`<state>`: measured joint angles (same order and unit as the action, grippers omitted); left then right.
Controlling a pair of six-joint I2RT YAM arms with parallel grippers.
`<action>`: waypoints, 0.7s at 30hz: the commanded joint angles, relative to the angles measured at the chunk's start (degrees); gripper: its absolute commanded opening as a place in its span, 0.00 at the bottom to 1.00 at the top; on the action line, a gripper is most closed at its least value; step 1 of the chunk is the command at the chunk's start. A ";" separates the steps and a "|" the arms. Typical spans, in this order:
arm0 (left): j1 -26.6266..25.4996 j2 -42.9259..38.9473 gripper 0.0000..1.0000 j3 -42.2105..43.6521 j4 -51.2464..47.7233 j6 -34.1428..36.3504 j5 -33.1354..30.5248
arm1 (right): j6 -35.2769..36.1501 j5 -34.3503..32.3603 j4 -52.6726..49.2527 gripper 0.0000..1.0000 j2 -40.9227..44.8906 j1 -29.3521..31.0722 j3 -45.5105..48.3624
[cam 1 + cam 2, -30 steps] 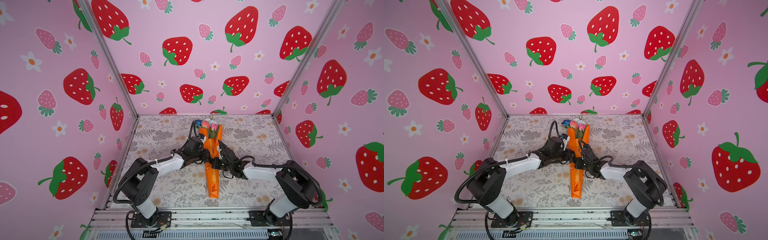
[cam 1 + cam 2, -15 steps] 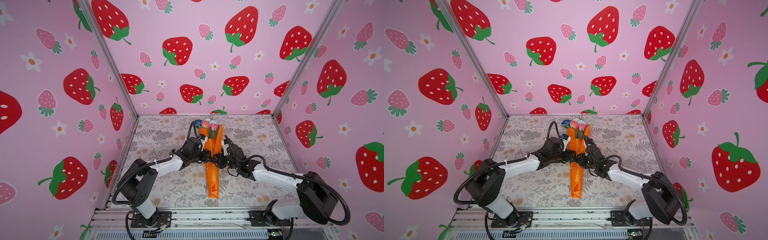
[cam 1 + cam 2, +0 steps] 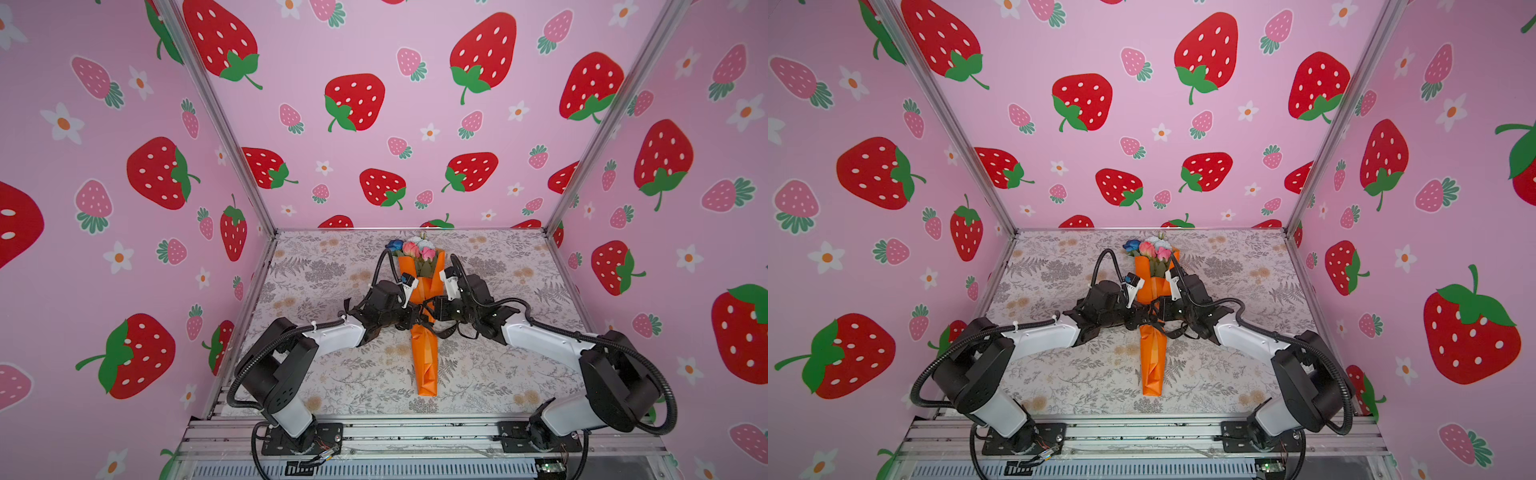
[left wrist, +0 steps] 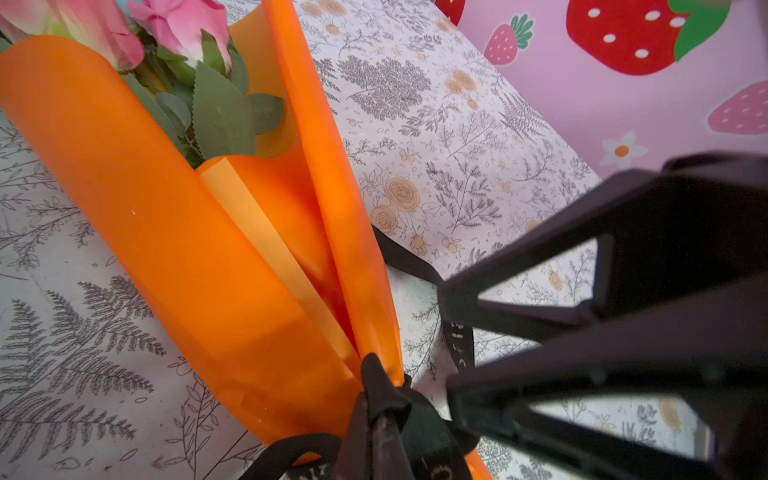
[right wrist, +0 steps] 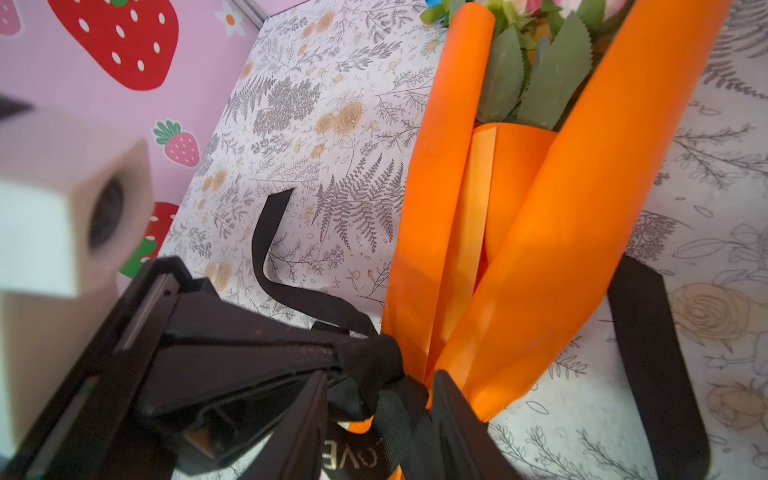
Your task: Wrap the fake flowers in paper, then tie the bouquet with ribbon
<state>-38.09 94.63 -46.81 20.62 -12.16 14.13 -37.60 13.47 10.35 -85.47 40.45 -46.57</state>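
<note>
Near end: paper tail of bouquet of fake flowers (image 3: 424, 365), flat on table (image 3: 332, 374), centre. At waist: black ribbon (image 5: 286, 286) circles orange paper (image 4: 187, 249). There left gripper (image 4: 380, 399) pinches ribbon; right gripper (image 5: 382, 415) jaws parted, ribbon between. Far end: blooms (image 3: 415, 249) by back wall. Likely knot started; cinching and bow left.

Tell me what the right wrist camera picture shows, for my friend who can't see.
An orange paper-wrapped bouquet of fake flowers with green leaves lies on a flower-printed tablecloth, a black ribbon with pale lettering gathered at its narrow waist. The left end effector pinches the ribbon there; the right end effector stands open around it.
</note>
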 commanded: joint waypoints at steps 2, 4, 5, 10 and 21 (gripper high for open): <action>-1.78 1.47 0.00 1.34 5.74 2.98 -1.54 | -6.19 2.08 3.70 0.45 -1.16 -0.35 -0.56; -2.34 1.78 0.00 1.70 6.89 2.82 -2.23 | -7.59 3.03 4.98 0.46 -1.58 -0.37 -0.12; -2.52 1.94 0.00 1.72 7.22 2.76 -2.49 | -8.36 3.45 5.61 0.47 -1.87 -0.41 0.11; -2.88 2.49 0.00 1.77 7.83 1.87 -3.60 | -10.58 3.81 6.88 0.46 -2.86 -0.37 1.69; -2.94 3.44 0.00 1.72 8.90 -0.08 -5.14 | -13.65 4.00 11.37 0.41 -4.61 0.45 5.34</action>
<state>-40.84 97.03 -44.73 27.14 -11.97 9.43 -49.54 16.47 18.61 -88.71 40.32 -42.11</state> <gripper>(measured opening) 0.043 0.413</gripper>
